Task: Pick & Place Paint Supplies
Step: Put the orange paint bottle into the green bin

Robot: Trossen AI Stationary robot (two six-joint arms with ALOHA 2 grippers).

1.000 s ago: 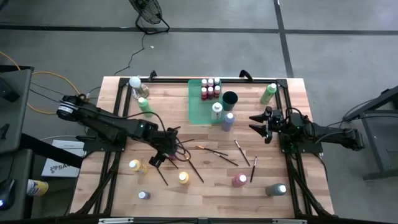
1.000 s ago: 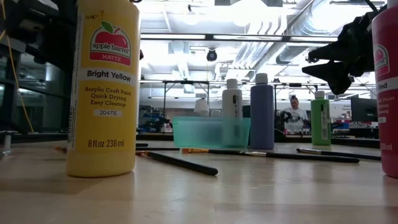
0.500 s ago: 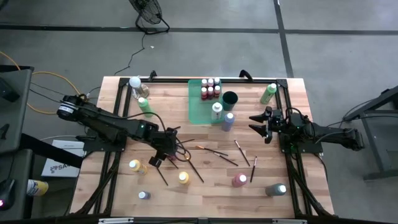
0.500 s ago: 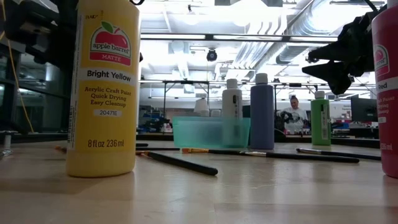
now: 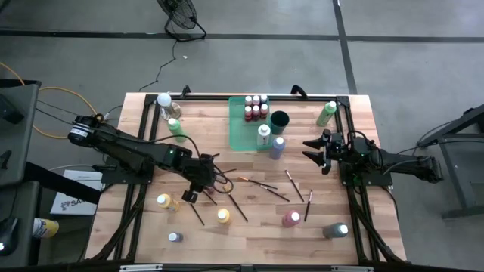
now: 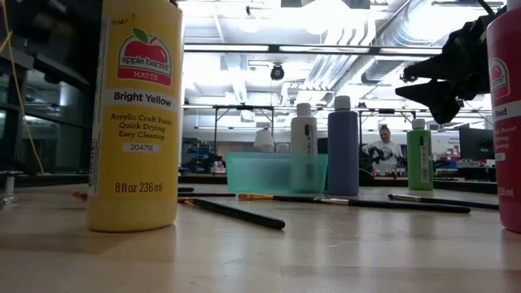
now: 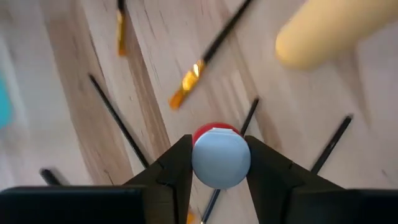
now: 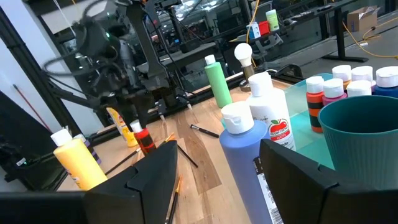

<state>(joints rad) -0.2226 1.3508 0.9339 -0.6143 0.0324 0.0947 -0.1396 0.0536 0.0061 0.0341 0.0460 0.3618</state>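
Our left gripper [image 7: 219, 177] is clamped on the white cap of a small red paint bottle [image 7: 219, 155], one dark finger pressed to each side, above the wooden table [image 5: 151, 227] left of centre. Thin dark-handled paintbrushes [image 7: 115, 118] with orange ferrules lie scattered on the boards beneath it. Our right gripper [image 5: 314, 151] waits with its jaws parted near the right edge.

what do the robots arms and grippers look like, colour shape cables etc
Both arms are dark, near black, built of slim jointed segments. The left arm has a round pale ring at its base, with yellow cables trailing off beside it. The left gripper and right gripper each end in two broad, angular matte black fingers.
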